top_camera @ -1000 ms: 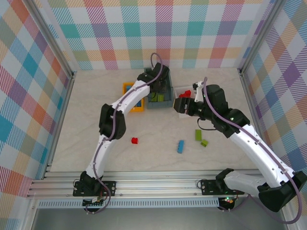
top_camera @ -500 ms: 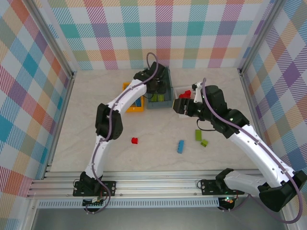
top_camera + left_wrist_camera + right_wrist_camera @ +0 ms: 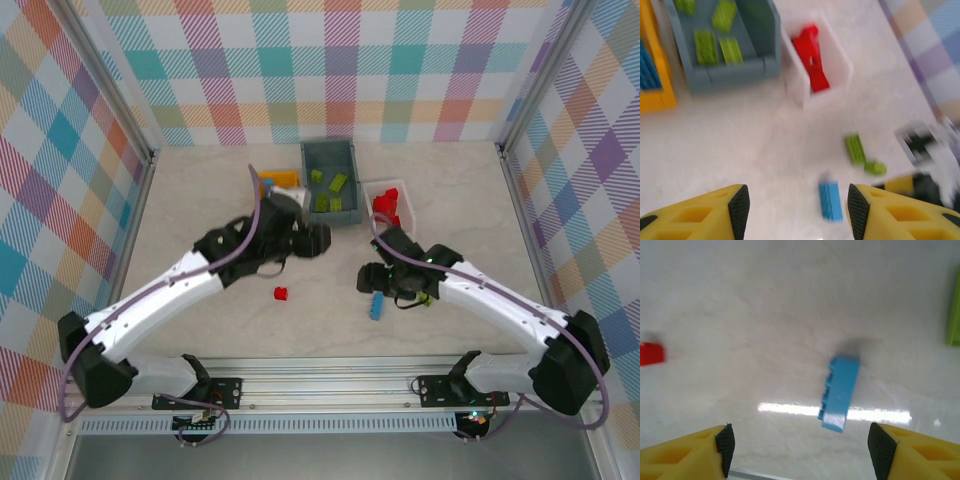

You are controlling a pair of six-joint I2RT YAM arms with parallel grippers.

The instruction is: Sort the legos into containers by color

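The loose blue brick (image 3: 840, 392) lies on bare table with open room on every side, framed between the wide-open, empty jaws of my right gripper (image 3: 802, 447). A small red brick (image 3: 651, 354) sits well apart from it. My left gripper (image 3: 798, 212) is parted too and holds nothing. Farther out, green bricks lie in the grey-blue bin (image 3: 735, 75) and red ones in the white bin (image 3: 840, 65). The orange bin (image 3: 655, 102) is cut off at the frame edge, and the right arm is blurred.

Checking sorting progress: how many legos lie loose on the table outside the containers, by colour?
Red lego: 1
Blue lego: 1
Green legos: 2
Total: 4
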